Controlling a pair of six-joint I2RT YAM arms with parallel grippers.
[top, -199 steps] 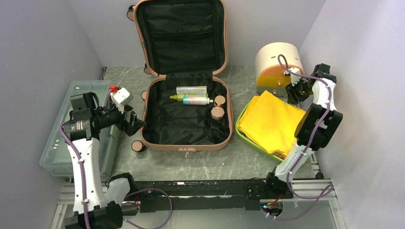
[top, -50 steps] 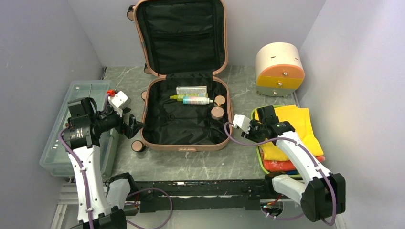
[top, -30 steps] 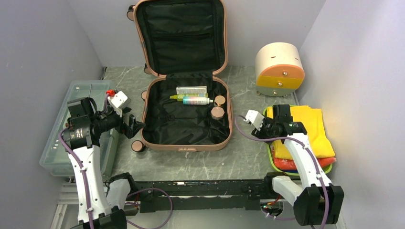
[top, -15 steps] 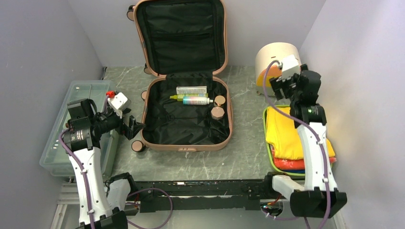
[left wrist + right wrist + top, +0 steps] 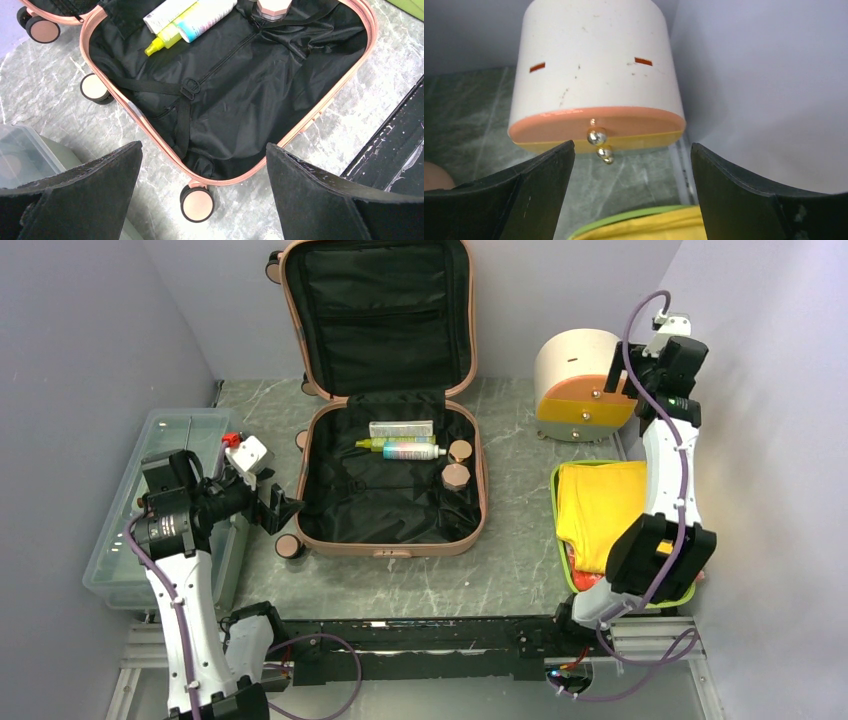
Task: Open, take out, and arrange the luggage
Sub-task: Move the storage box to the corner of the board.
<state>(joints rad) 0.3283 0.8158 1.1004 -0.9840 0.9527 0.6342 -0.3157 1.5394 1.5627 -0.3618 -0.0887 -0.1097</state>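
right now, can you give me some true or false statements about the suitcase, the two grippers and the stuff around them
1. The luggage lies open with its lid raised. True.
2. The luggage holds nothing. False: tubes and two round jars lie in its far end.
3. The right gripper is shut on the yellow cloth. False: it is open, holds nothing and faces the white round drawer unit.
4. The yellow cloth lies in the lime-green tray, to the right of the luggage. True.
5. The left gripper is open, by the luggage's left side. True.
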